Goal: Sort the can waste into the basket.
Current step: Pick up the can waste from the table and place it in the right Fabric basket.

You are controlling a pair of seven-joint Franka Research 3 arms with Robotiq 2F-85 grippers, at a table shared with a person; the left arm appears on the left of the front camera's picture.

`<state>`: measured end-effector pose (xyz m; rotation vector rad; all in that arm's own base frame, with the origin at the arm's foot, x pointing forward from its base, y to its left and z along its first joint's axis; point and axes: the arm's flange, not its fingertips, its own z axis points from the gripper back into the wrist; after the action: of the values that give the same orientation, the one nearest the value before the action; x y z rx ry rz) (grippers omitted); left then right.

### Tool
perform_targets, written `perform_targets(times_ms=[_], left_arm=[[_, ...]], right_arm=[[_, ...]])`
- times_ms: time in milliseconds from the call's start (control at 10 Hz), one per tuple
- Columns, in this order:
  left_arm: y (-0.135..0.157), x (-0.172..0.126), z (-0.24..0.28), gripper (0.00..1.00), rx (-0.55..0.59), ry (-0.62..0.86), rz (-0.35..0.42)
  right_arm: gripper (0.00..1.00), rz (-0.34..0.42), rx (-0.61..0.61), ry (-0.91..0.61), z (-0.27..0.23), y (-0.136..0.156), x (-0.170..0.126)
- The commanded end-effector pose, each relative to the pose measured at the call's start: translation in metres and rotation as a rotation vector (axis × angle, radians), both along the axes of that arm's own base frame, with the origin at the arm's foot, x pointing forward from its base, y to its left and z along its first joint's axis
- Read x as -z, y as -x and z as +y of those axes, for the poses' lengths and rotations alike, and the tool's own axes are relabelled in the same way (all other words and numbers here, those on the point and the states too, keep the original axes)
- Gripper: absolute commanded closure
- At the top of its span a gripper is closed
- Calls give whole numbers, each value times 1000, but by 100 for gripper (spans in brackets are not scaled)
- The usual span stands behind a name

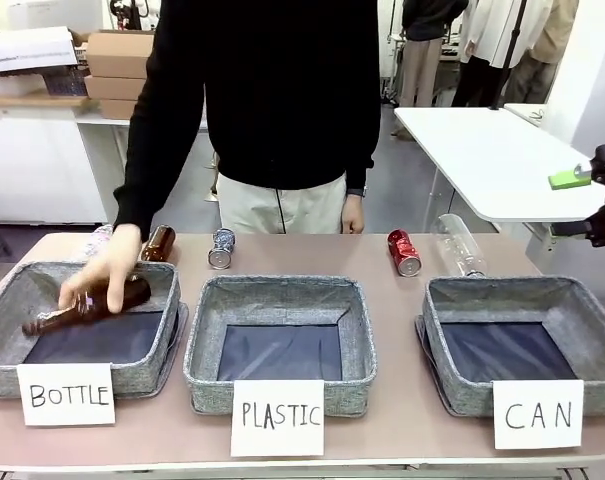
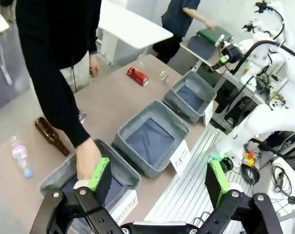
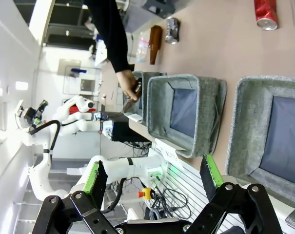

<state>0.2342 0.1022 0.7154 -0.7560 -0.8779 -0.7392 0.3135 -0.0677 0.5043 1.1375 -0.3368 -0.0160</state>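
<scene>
Three square grey fabric baskets with dark bottoms stood in a row on the counter, each with a white hand-lettered sign. The basket signed CAN was the rightmost. Behind it and to its left lay the shiny red can on its side; farther left, behind the PLASTIC basket, lay the dark blue and silver can. A clear plastic bottle lay just behind the CAN basket. The person's hand held one brown glass bottle over the BOTTLE basket; a second brown bottle lay behind it. The left hand and right hand were both spread wide, holding nothing.
</scene>
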Motion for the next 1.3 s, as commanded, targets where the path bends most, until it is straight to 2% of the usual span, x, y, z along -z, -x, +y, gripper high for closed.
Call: perform_targets(times_ms=[0,100,300,400,500,700,800,1000,1100,1200], left_arm=[[0,2,-1,0,2,1,2],[-13,5,-11,0,-14,-64,37],[-64,15,-32,0,-62,-172,71],[-102,32,-48,0,-47,-212,99],[-142,61,-72,0,-88,-292,140],[-203,105,-96,0,-228,-337,168],[-150,75,-81,0,-97,-287,116],[-150,75,-81,0,-97,-287,116],[-190,103,-97,0,-133,-311,127],[-223,103,-101,0,-436,-300,16]], right_arm=[[0,-13,-3,-11,0,0,-2],[0,-13,-3,-11,0,0,-2],[0,-13,-3,-11,0,0,-2],[0,-13,-3,-11,0,0,-2],[0,-13,-3,-11,0,0,-2],[0,-13,-3,-11,0,0,-2],[0,-13,-3,-11,0,0,-2],[0,-13,-3,-11,0,0,-2],[0,-13,-3,-11,0,0,-2],[0,-13,-3,-11,0,0,-2]])
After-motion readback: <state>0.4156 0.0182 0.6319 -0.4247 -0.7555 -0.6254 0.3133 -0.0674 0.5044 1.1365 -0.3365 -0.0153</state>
